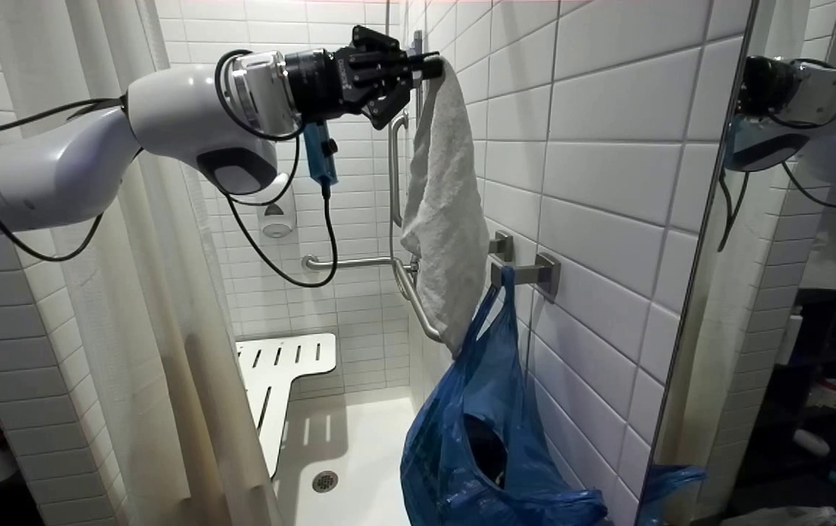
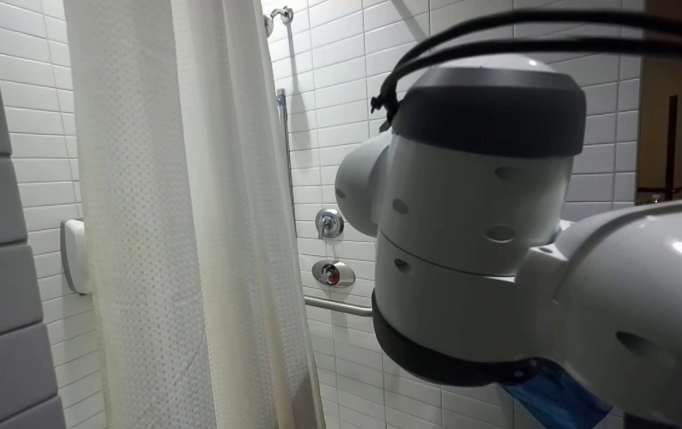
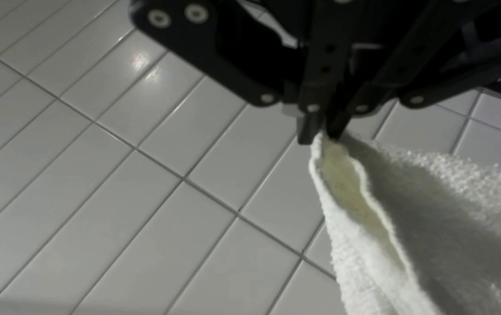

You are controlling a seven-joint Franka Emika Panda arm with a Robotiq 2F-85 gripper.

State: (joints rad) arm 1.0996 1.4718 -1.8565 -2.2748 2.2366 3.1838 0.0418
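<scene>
We saw the white towel (image 1: 450,197) hanging in the air beside the tiled wall (image 1: 607,190), gathered at its top and narrowing to a tip below. The gripper (image 3: 324,129) had its fingers pressed together on the towel's upper end, pinching it; in the wrist view we could follow a fold that opened beneath the fingertips, showing a yellowish strip between two pale edges.

Near the towel's lower part we found a blue plastic bag (image 1: 439,446), hung by its handle on a metal hook (image 1: 527,274), with something dark (image 1: 487,449) inside that we could not identify. We could not tell whether bag and towel touched. A second hook (image 1: 503,245) stood out from the wall just beyond. A steel grab bar (image 1: 418,305) ran behind the towel.

Farther back we noticed a white slotted seat (image 1: 279,380), a round floor drain (image 1: 325,481) and a dispenser (image 1: 276,219). The pale shower curtain (image 1: 191,365) hung beside the arm (image 1: 191,109), and at the opposite edge a mirror (image 1: 761,292) reflected part of it. In an exterior view the arm stood large, and beside it we made out a chrome shower valve (image 2: 329,223) above an oval fitting (image 2: 333,273) with a red centre.
</scene>
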